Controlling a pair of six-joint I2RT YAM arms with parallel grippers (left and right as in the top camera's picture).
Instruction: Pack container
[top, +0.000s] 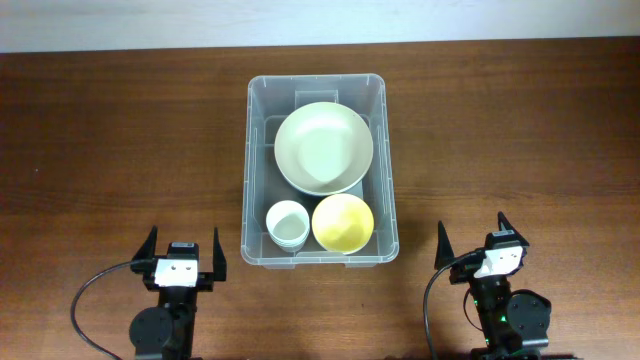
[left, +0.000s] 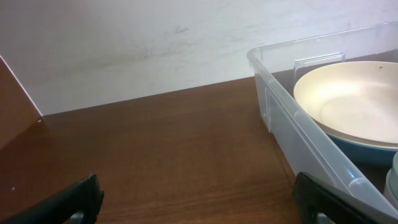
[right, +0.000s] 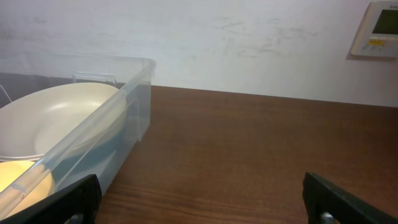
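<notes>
The clear plastic container (top: 384, 170) stands at the table's middle. Inside it lie a large cream bowl (top: 324, 147) at the back, a small white bowl (top: 287, 222) at the front left and a yellow bowl (top: 343, 222) at the front right. My left gripper (top: 181, 245) is open and empty near the front edge, left of the container. My right gripper (top: 476, 235) is open and empty, right of the container. The left wrist view shows the container's wall (left: 292, 118) and the cream bowl (left: 354, 99); the right wrist view shows the wall (right: 93, 146) and the cream bowl (right: 53, 121).
Brown wooden table (top: 120, 150) all round the container. A white wall runs behind the table's far edge. A white wall panel (right: 379, 28) hangs at the upper right in the right wrist view.
</notes>
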